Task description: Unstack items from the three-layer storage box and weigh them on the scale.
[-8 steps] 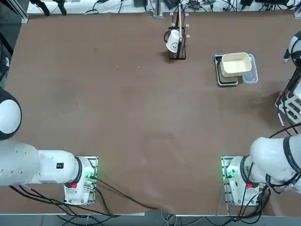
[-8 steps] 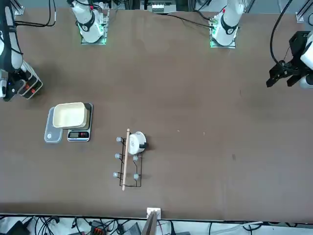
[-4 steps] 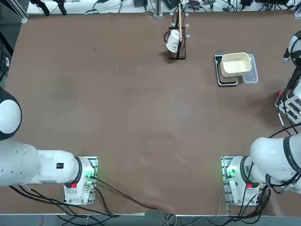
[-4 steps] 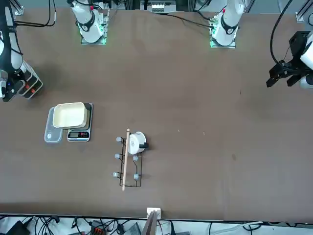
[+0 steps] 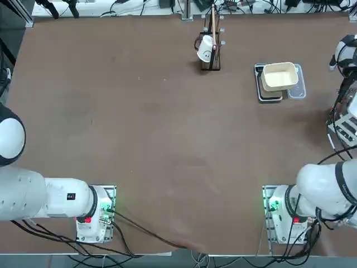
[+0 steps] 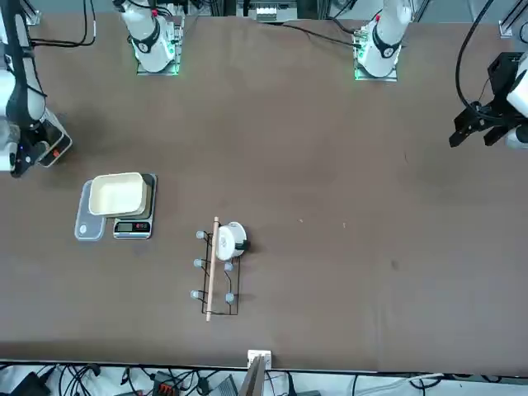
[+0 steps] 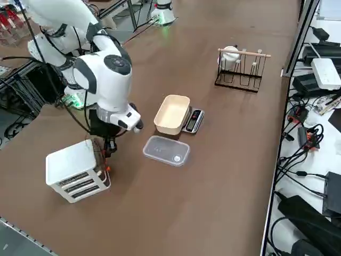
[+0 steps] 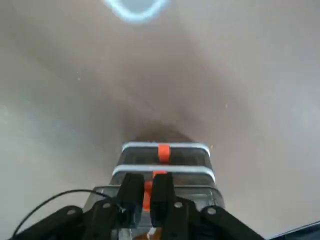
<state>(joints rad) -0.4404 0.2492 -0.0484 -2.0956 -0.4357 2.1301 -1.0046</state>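
The storage box [image 7: 74, 169] is a small white unit of three stacked layers with orange-red clips [image 8: 163, 152] on one side, standing upright at the right edge of the table, near the robot's side. The scale [image 7: 193, 120] is a thin dark slab with a small display at one end, lying flat farther out on the table's right part, mostly covered by a cream tub resting on it. No food items are visible.

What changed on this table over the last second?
The right arm swung slightly above the storage box; its claw is now shut on the box's orange tab. The tub, scale, clear tray and rack stayed put.
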